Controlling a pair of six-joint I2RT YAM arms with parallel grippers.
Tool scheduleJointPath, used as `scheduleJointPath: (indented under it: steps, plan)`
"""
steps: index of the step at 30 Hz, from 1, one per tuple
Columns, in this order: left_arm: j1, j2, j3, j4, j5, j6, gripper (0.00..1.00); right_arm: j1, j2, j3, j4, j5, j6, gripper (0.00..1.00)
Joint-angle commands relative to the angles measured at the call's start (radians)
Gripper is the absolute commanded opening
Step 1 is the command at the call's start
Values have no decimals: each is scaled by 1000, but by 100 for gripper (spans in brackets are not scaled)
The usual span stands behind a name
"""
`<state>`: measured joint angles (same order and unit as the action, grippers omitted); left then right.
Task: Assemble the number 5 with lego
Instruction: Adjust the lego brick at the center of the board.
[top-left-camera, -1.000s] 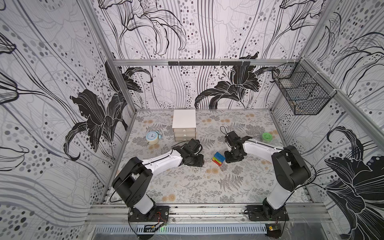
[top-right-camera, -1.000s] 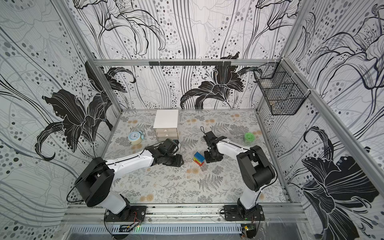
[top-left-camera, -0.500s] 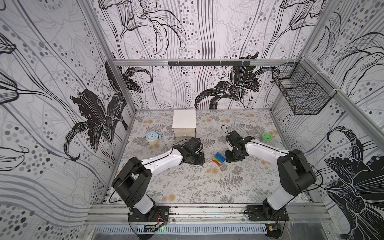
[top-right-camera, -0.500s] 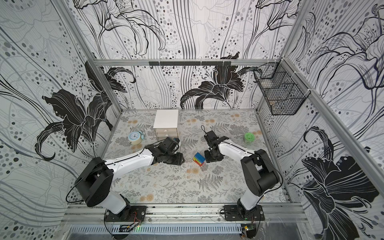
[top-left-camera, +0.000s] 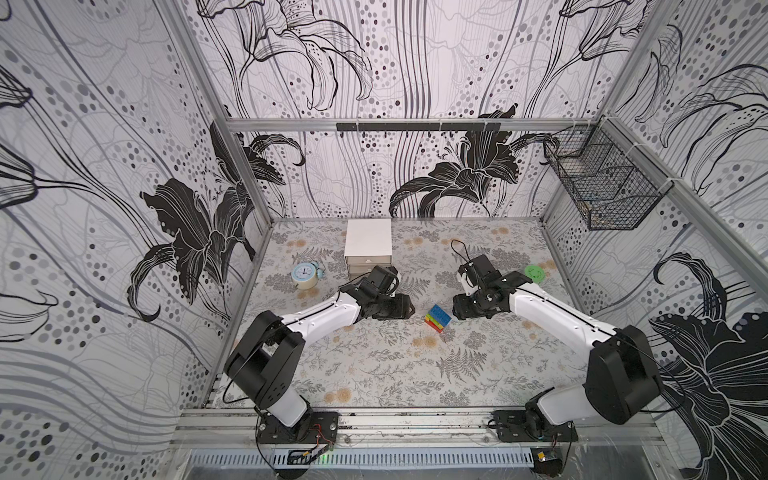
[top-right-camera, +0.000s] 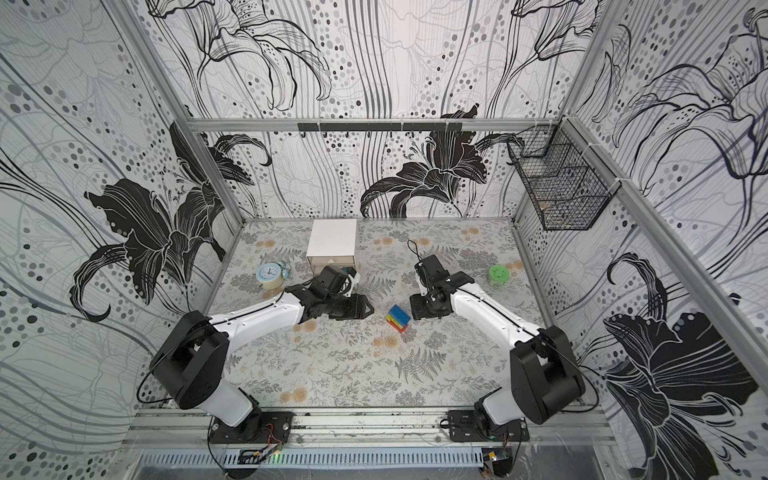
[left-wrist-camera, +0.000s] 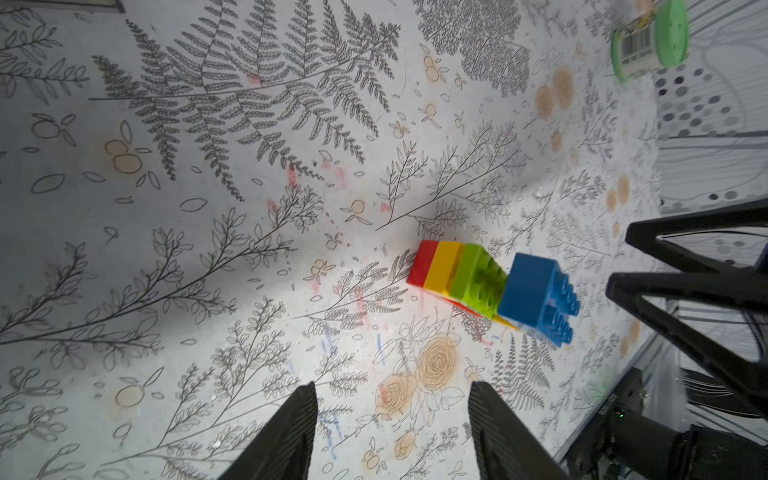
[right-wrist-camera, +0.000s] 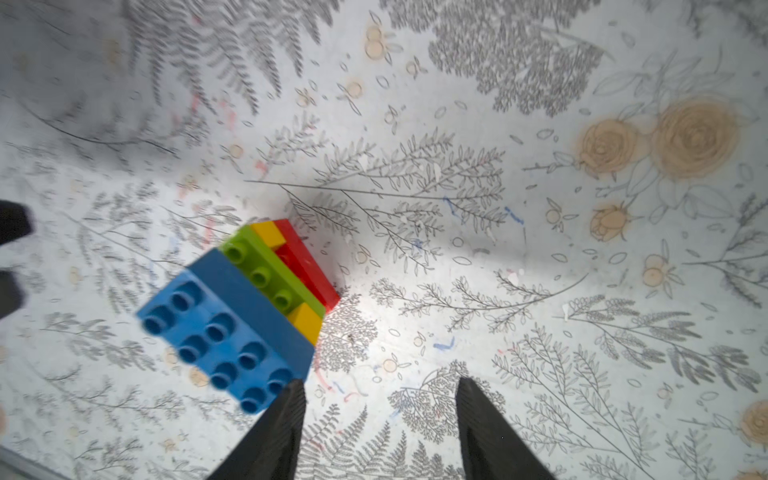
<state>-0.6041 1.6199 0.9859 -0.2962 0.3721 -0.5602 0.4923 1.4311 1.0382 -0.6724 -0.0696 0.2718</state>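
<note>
Standing on mat: the number 5 (top-left-camera: 437, 318), mid-table, between the 2 grippers; looks upright, red end down, studs up.
Layers, top to bottom: blue brick (right-wrist-camera: 232, 332), small yellow brick (right-wrist-camera: 307, 320), green brick (right-wrist-camera: 270, 274), 2nd small yellow brick (right-wrist-camera: 268, 232), red brick (right-wrist-camera: 307, 266). All 5 joined.
Same stack, other views: seen in a top view (top-right-camera: 398, 318) and in left wrist view (left-wrist-camera: 490, 286), where the blue end is a bit blurred.
Left gripper (top-left-camera: 409, 309): on the stack's left, near but apart from it. Wrist view (left-wrist-camera: 392, 386) shows jaws spread, only bare mat between them, holding nothing.
Right gripper (top-left-camera: 457, 309): just beside the stack on its right. Wrist view (right-wrist-camera: 379, 382) shows jaws spread, nothing between. 1 finger (right-wrist-camera: 286, 415) overlaps the blue corner in that view; touching or not, can't tell.
Mat (top-left-camera: 374, 365): fern and flower print, covers the table.
Drawer box (top-left-camera: 368, 241): white, at the back, behind left arm.
Clock (top-left-camera: 304, 276): pale blue, left of the box.
Green-lidded tub (top-left-camera: 534, 273): right side, behind right arm; barcode label shows in wrist view (left-wrist-camera: 648, 41).
Wire basket (top-left-camera: 602, 183): black, hung on right wall.
</note>
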Motion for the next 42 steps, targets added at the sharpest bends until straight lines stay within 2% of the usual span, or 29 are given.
scheduleJointPath:
  steps: [1, 4, 9, 23, 32, 42]
  plan:
    - [18, 52, 12, 94, 92, -30, 62, 17, -68, -40, 35, -68, -15, 64]
    - [21, 70, 18, 101, 96, -27, 62, 71, -88, -60, 45, -48, -46, 68]
    - [27, 80, 20, 118, 104, -36, 61, 150, -57, -62, 68, 10, -73, 68]
    - [50, 45, -49, 124, 81, -43, 60, 180, 197, 162, -1, -11, -178, 68]
    - [70, 20, -91, 126, 78, -41, 58, 185, 331, 255, -50, 7, -202, 62]
    - [90, 12, -113, 132, 85, -34, 57, 186, 402, 326, -108, 28, -216, 52]
